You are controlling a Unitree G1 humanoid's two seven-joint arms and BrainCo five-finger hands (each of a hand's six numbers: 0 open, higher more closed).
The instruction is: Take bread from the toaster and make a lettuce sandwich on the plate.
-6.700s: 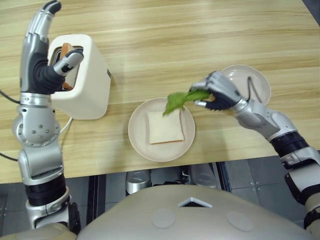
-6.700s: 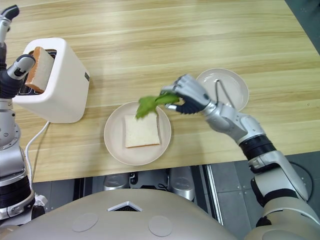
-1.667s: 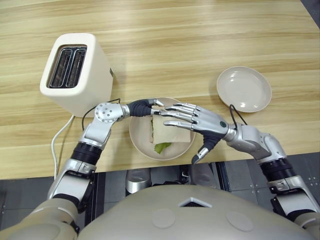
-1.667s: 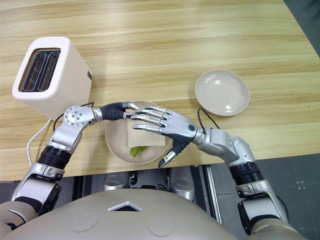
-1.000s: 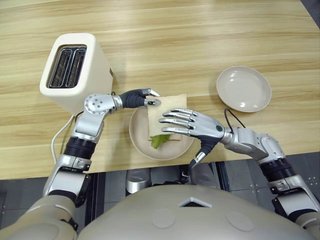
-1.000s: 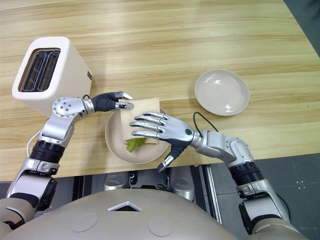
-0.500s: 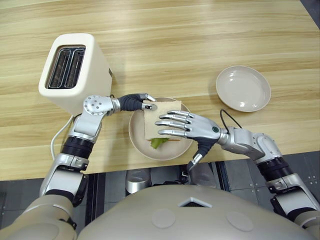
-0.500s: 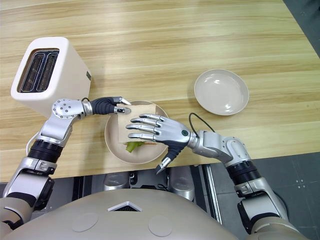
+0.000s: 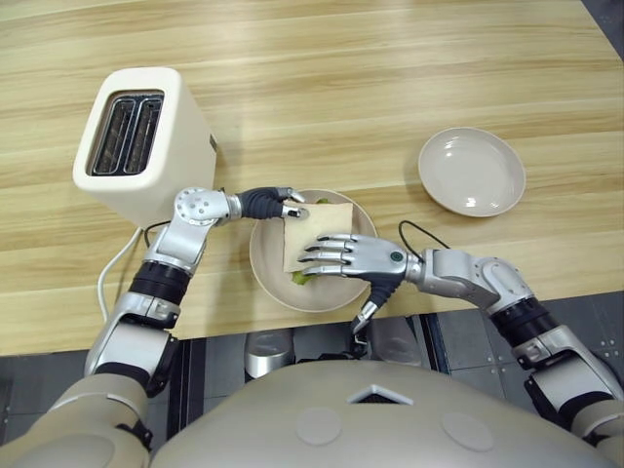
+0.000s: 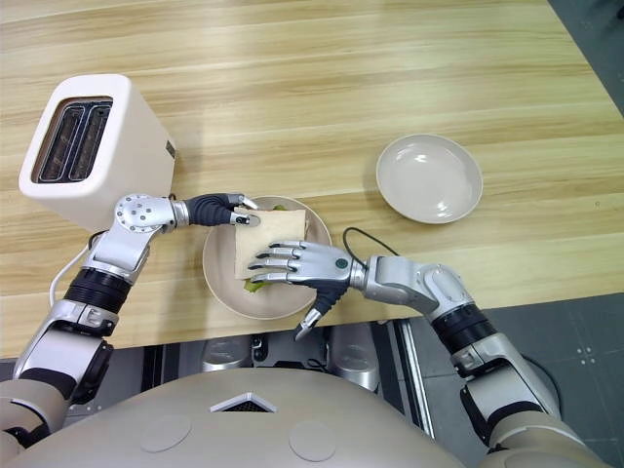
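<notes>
- Bread slice (image 9: 317, 226) lies on plate (image 9: 261, 261), on top of lettuce (image 9: 297, 278). Green shows at its near-left edge and a bit past its far edge. Whatever is under the lettuce is hidden, so bottom slice not confirmed.
- Risk 1: bread slice skews or slides off the stack. Likely cause: left hand (image 9: 265, 203) tugs the corner while right hand (image 9: 343, 255) bears down unevenly.
- Risk 2: crumb crushed, or torn at the pinched corner. Cause: too much press from above on soft bread.
- Risk 3: lettuce squeezed out twd near rim. Same cause.
- Risk 4: slice lifts w/ the fingers on release if it sticks. Plate may also shift, as nothing braces it.
- Left hand: at plate's far-left rim, forearm coming in from toaster (image 9: 146, 136) side. Fingertips pinched on far-left corner of bread slice.
- Right hand: palm down, fingers straight and spread, laid across near half of slice. Grasps nothing. Contact looks probable; pressure cannot be judged.
- Toaster slots appear empty. Small dish (image 9: 472, 172) sits well apart to the right on table (image 9: 390, 78).
</notes>
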